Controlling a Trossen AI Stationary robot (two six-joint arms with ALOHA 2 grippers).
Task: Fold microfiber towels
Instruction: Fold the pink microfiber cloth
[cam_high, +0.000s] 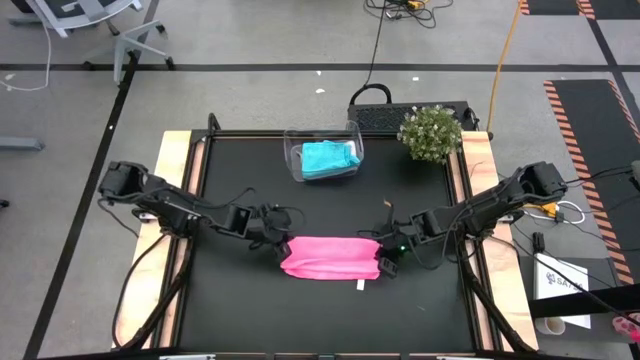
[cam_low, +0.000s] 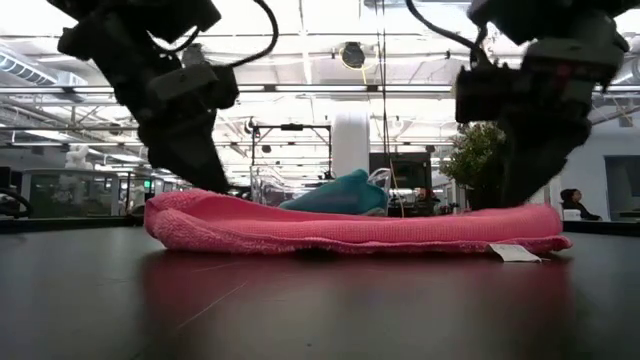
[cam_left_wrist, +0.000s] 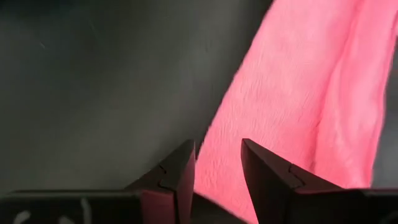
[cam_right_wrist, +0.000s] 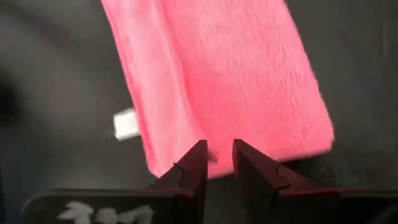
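Lying crosswise, pink towel (cam_high: 332, 256)

Two dark jointed arms, black cables looping, wedge-shaped black fingers (cam_left_wrist: 180, 180).

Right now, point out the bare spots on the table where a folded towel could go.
Free: the black mat in front of the pink towel, and the strip between that towel and the clear tub holding the teal towel. Crowded: both ends of the pink towel, where the left end effector and right end effector sit.
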